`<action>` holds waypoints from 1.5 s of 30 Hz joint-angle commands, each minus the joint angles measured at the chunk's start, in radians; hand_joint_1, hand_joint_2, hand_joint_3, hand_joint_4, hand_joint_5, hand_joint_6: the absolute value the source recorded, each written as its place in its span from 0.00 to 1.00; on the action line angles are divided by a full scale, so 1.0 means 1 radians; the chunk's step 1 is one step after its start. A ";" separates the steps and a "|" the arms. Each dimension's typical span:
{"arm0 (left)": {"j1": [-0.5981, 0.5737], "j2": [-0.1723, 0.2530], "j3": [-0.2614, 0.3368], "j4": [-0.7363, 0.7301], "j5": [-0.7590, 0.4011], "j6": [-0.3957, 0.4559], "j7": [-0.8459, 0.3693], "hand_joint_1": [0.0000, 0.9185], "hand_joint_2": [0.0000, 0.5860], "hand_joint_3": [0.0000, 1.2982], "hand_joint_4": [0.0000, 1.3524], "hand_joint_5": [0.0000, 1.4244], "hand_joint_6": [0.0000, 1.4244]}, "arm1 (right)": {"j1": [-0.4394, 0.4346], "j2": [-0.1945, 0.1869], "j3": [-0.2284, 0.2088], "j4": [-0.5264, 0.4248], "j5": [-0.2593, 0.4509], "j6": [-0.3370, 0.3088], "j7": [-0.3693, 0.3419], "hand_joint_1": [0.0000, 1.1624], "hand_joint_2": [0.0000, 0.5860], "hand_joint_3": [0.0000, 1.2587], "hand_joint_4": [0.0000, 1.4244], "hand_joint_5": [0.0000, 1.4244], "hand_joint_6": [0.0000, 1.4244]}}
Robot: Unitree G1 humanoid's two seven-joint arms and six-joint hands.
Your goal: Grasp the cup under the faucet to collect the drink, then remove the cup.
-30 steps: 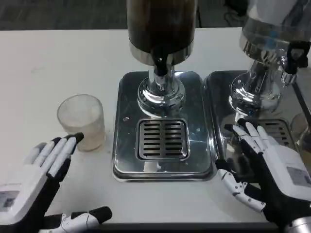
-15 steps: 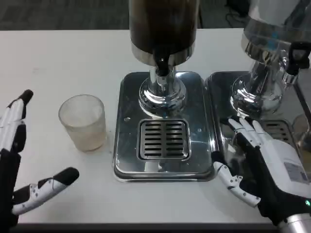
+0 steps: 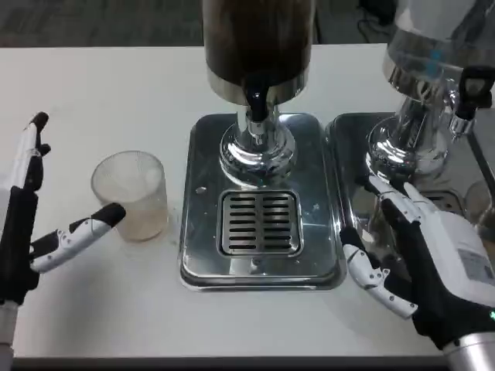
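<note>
Now, head view: frosted cup [image 3: 130, 194] standing upright on the white table [image 3: 116, 85], left of centre, beside the steel drip tray [image 3: 199, 154] and off to the left of the black faucet [image 3: 255, 102] under the dark drink dispenser [image 3: 257, 39]. Left hand [image 3: 35, 224] at the left edge, spread wide, thumb tip just beside the cup, holding nothing. Right hand [image 3: 421, 251] lower right, fingers apart, empty, over the second tray [image 3: 352, 154].

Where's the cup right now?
In the head view the cup stands on the table left of the drip tray, not under the faucet, with the left hand open beside it.
</note>
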 commanded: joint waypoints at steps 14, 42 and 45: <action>-0.250 0.037 -0.178 0.323 -0.007 0.018 -0.097 0.31 0.03 0.05 0.05 0.20 0.18 | 0.013 -0.021 0.017 -0.068 -0.032 -0.021 -0.031 0.23 0.73 0.20 0.17 0.09 0.09; -0.367 -0.021 -0.268 0.430 -0.025 0.113 -0.147 0.51 0.11 0.12 0.12 0.30 0.29 | 0.026 -0.038 -0.005 -0.066 0.025 -0.032 -0.009 0.23 0.72 0.22 0.18 0.09 0.10; -0.363 -0.028 -0.284 0.429 -0.018 0.112 -0.118 0.54 0.12 0.16 0.16 0.35 0.38 | 0.030 -0.040 -0.009 -0.070 0.035 -0.031 -0.002 0.23 0.72 0.23 0.18 0.09 0.10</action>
